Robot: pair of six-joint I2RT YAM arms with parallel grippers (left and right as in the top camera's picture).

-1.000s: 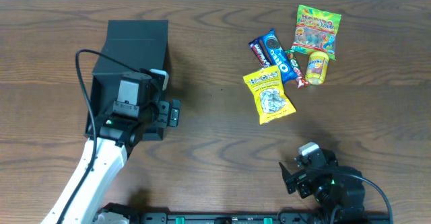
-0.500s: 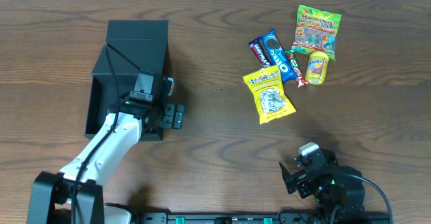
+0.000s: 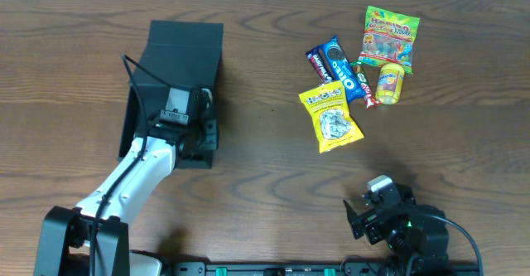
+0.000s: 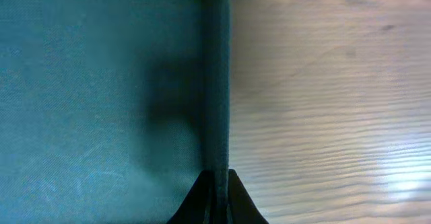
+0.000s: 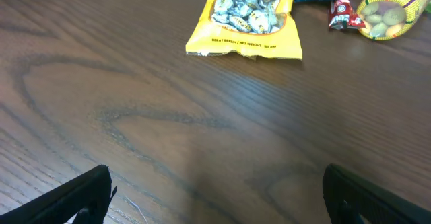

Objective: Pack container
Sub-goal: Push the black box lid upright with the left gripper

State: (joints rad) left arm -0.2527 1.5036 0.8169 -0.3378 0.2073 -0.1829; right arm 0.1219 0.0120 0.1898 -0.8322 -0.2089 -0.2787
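Our left gripper has just gone from spread to pinching the right wall of the container, which has slid rightward on the surface's left side, so we judge it ready to drag toward the snack packets while our right gripper waits spread.

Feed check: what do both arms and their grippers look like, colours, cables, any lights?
The left arm has a white link, black joints and a thin black cable looping above it. The left gripper has black, tapering fingers. The right arm is black with a small green light and a pale cap; the right gripper has black fingers too.
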